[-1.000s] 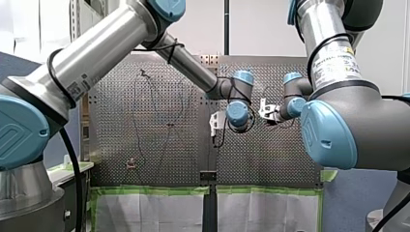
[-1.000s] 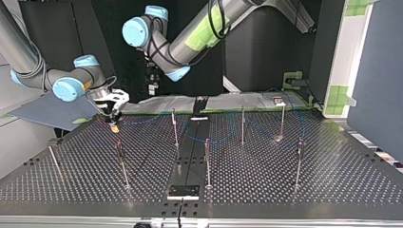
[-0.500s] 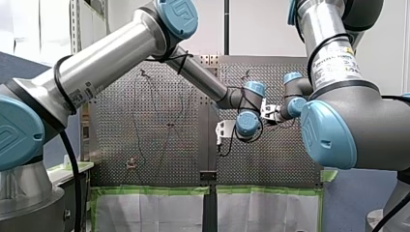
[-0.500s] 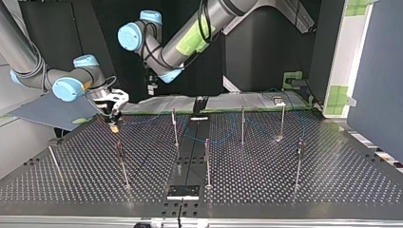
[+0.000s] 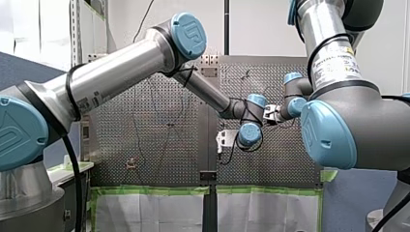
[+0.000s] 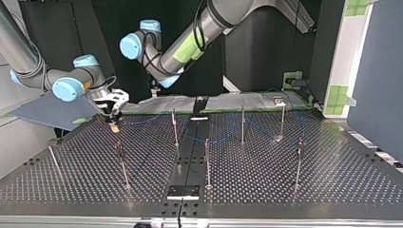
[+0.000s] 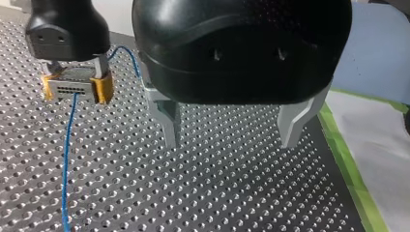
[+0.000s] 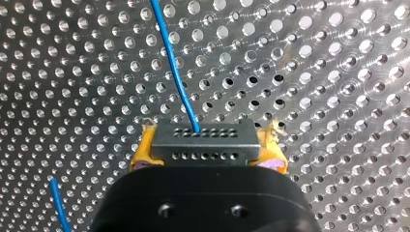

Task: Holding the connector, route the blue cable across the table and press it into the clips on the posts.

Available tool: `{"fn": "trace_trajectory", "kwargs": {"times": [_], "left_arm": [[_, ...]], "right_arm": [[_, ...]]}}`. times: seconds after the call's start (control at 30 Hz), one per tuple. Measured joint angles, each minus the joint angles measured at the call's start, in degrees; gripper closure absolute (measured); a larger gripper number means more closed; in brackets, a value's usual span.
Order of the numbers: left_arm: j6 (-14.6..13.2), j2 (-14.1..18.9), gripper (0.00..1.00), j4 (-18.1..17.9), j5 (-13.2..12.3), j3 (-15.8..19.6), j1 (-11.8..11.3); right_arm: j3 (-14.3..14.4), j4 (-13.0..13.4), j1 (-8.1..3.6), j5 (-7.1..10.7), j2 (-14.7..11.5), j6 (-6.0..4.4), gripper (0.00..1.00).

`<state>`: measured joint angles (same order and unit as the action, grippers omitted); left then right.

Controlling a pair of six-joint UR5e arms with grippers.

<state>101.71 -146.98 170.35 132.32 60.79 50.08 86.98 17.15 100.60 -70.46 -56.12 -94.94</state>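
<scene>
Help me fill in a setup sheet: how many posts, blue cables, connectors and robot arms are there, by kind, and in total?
posts: 7
blue cable: 1
connector: 1
robot arms: 2
total: 11

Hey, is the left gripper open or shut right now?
Open. In the left wrist view my left gripper's two metal fingers stand well apart, with only bare perforated table between them; nothing is held.

Post clips [image 6: 119,148] too small; cable [image 7: 64,183] cut off.
</scene>
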Motion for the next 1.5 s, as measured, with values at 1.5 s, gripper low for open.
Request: {"fn": "trace_trajectory", "kwargs": {"times": [1.5], "left_arm": [[-4.3, -6.5, 0.0, -8.5, 9.5, -20.1, -2.4]], "right_arm": [[0.0, 0.1, 0.0, 0.12, 0.0, -0.07, 1.0]]}}
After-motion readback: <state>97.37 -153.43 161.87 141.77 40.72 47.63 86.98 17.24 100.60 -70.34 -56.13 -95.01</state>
